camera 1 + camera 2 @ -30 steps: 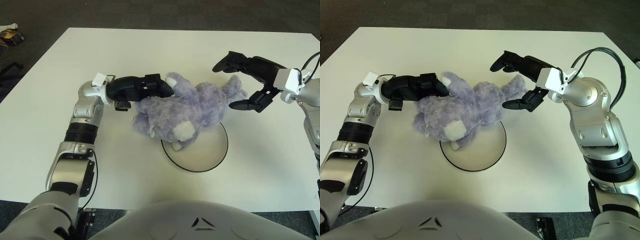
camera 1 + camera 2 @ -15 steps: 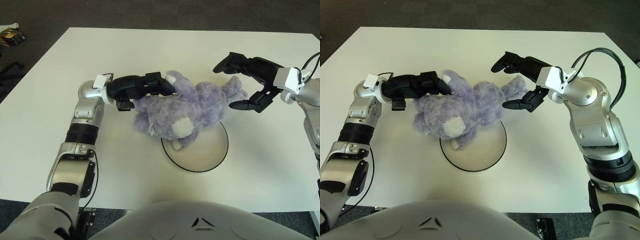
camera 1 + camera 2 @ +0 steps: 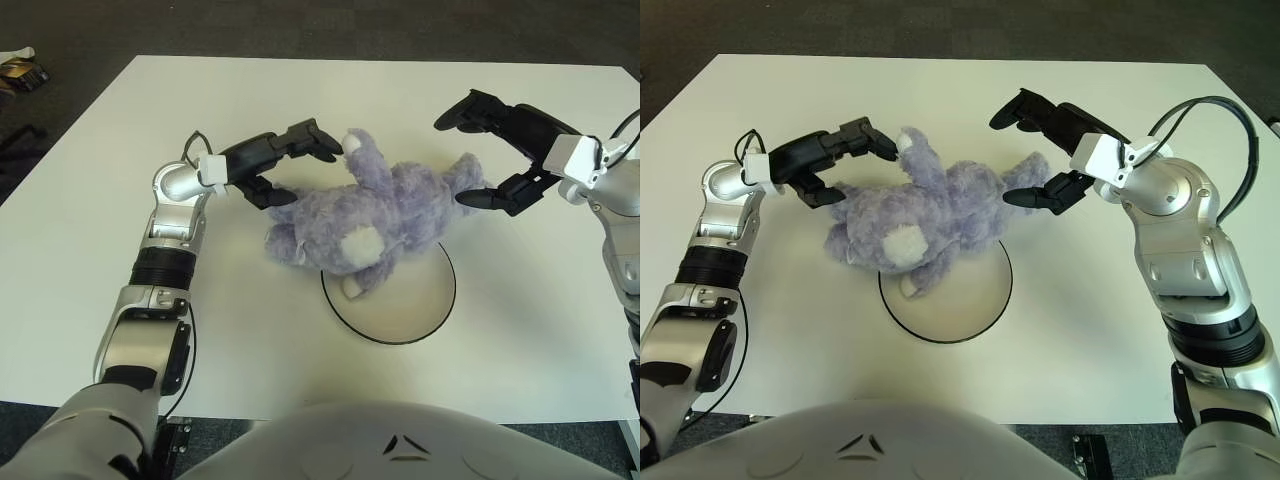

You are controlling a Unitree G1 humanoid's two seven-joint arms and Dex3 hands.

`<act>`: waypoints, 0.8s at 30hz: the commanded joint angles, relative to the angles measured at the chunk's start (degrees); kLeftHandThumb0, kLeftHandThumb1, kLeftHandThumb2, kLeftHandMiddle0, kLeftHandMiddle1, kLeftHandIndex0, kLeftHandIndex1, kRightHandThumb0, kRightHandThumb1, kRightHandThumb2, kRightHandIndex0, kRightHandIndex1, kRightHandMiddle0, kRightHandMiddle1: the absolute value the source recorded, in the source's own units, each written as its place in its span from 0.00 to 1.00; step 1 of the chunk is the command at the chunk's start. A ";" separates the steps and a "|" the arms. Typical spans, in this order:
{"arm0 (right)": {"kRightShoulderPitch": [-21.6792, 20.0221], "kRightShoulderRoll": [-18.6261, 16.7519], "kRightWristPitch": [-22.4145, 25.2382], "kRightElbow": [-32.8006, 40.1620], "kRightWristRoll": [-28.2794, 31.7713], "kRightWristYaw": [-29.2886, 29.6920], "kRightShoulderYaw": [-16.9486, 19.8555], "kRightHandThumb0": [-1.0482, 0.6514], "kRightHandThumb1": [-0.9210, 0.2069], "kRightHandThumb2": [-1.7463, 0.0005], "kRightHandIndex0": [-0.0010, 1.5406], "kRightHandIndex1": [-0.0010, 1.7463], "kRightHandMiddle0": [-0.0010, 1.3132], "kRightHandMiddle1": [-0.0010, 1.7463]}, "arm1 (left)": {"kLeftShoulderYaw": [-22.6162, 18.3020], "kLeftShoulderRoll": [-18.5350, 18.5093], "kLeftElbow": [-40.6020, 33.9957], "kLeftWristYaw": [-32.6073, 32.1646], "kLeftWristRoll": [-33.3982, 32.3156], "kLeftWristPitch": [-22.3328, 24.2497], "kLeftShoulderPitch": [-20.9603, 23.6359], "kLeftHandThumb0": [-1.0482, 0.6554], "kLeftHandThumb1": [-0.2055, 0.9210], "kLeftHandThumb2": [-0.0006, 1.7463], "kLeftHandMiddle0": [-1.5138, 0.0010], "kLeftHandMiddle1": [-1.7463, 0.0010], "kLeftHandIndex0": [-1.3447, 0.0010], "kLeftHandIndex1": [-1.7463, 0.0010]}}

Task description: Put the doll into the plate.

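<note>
Right now the doll (image 3: 375,215) lies across the plate's (image 3: 420,325) 11 o'clock rim, mostly on the table (image 3: 300,110), only its lower part over the dish. Left hand (image 3: 285,165) at its 10 o'clock and right hand (image 3: 495,150) at 2 o'clock both spread wide, holding nothing, flanking it, likely to nudge it inward.

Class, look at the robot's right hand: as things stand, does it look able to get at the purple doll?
Probably yes. The right hand is open beside the doll, its fingers spread around the doll's right end, and nothing stands between them. The left hand is open at the doll's other end.
</note>
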State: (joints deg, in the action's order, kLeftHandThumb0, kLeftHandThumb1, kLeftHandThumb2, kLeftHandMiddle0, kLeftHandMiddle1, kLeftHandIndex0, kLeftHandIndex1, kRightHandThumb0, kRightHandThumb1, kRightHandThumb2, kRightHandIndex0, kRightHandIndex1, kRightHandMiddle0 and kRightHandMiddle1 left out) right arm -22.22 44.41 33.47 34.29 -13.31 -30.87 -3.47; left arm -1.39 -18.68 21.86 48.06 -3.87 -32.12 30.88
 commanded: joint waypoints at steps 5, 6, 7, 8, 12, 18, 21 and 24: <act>1.75 -1.57 -2.87 0.37 -9.89 7.44 -1.82 0.24 0.35 0.53 0.14 0.48 0.00 0.71 | -1.51 3.16 4.30 -14.09 2.76 -1.09 0.76 0.30 0.78 0.50 0.75 0.38 0.92 0.22; 1.68 -1.96 -2.93 0.20 -10.69 8.10 -1.89 0.25 0.36 0.52 0.14 0.49 0.01 0.72 | -1.60 3.45 4.42 -15.16 2.72 -1.14 0.77 0.32 0.77 0.52 0.74 0.37 0.91 0.22; 1.64 -2.29 -2.99 0.07 -11.30 8.51 -1.93 0.26 0.36 0.52 0.15 0.50 0.01 0.72 | -1.56 3.59 4.54 -15.99 2.69 -1.21 0.79 0.33 0.76 0.53 0.74 0.36 0.90 0.21; 1.56 -2.80 -3.21 -0.40 -12.10 9.43 -1.90 0.27 0.37 0.50 0.15 0.51 0.01 0.73 | -1.82 4.05 5.20 -17.69 2.87 -1.49 1.16 0.35 0.74 0.55 0.73 0.35 0.90 0.20; 1.55 -4.57 -4.95 -2.53 -13.79 11.84 -1.51 0.31 0.41 0.46 0.17 0.54 0.04 0.75 | -2.16 4.93 7.08 -22.83 3.72 -2.27 2.19 0.40 0.93 0.36 0.70 0.30 0.86 0.06; 2.01 -7.74 -7.54 -6.31 -13.86 15.26 -0.08 0.36 0.47 0.41 0.19 0.56 0.07 0.78 | -2.98 6.89 7.72 -30.51 4.30 0.92 3.01 0.41 0.97 0.32 0.68 0.24 0.84 0.01; 2.15 -8.71 -7.44 -7.07 -14.15 15.96 0.41 0.35 0.46 0.41 0.18 0.56 0.06 0.78 | -3.21 7.47 7.83 -32.40 3.89 3.26 3.40 0.41 0.94 0.35 0.68 0.23 0.83 0.00; 2.62 -9.58 -7.18 -7.19 -14.21 16.35 0.97 0.34 0.44 0.41 0.17 0.55 0.06 0.78 | -3.22 7.59 7.96 -33.59 3.88 4.40 3.60 0.41 0.93 0.36 0.68 0.22 0.82 0.00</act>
State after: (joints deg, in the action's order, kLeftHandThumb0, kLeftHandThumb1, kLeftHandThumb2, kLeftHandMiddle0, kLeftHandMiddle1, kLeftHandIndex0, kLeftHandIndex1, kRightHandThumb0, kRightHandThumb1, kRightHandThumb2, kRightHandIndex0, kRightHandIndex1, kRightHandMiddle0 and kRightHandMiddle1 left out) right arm -20.41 35.71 26.56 27.41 -26.50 -15.61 -3.74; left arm -4.16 -11.24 29.38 16.14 0.27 -29.09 33.45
